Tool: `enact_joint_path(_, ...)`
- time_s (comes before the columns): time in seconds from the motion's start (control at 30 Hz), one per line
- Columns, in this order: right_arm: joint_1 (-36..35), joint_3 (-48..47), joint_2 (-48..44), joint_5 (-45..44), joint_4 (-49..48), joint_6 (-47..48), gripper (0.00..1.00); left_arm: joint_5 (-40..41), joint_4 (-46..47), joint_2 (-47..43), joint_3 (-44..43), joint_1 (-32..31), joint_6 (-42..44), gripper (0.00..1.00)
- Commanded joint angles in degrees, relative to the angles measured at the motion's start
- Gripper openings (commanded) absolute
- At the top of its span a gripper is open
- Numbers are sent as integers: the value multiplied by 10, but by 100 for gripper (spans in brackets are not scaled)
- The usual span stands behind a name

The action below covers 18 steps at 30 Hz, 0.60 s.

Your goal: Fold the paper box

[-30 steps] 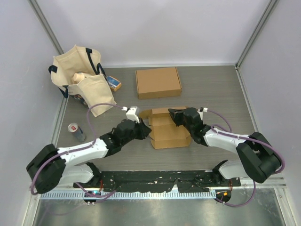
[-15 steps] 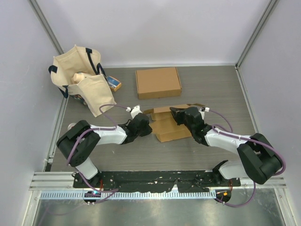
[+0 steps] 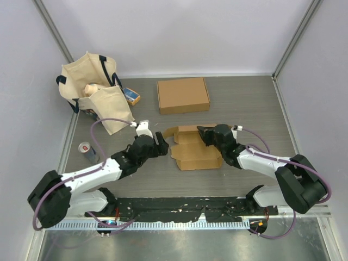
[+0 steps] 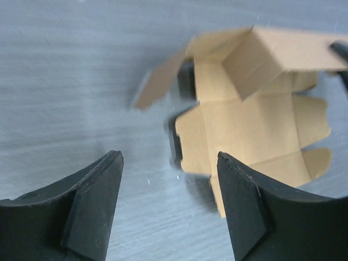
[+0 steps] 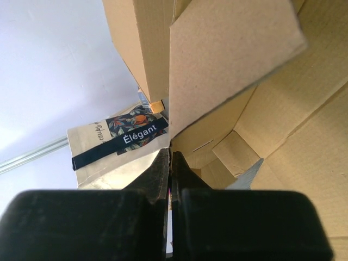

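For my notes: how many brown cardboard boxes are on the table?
2: a closed box at the far middle, an unfolded box at the centre. The bag may hide others.

Paper box (image 3: 197, 155) of matt brown cardboard; smooth wood-grain table (image 3: 244, 103); cloth tote bag (image 3: 109, 106).

This is a robotics lab test cell. 2 robot arms (image 3: 92, 175) are bolted to a black mounting plate (image 3: 179, 205) on a metal rail (image 3: 179, 224) at the near edge of a grey wood-grain table (image 3: 244, 98). Plain pale walls (image 3: 179, 32) with aluminium posts (image 3: 53, 27) in the far corners box it in. Purple cables (image 3: 109, 120) loop off the arms, and a tote bag (image 3: 92, 92) and drink can (image 3: 87, 151) sit on the left as props
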State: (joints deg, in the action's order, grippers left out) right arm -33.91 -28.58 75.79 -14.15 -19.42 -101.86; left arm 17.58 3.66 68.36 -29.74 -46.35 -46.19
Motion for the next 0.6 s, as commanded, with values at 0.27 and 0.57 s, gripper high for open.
enact_joint_path(0.27,-2,-42,4,-6,25,-4,2,62,-56,102,-152,38,158,78)
enact_joint_path(0.57,-3,-31,3,-11,26,0,2,51,-79,208,-243,42,171,45)
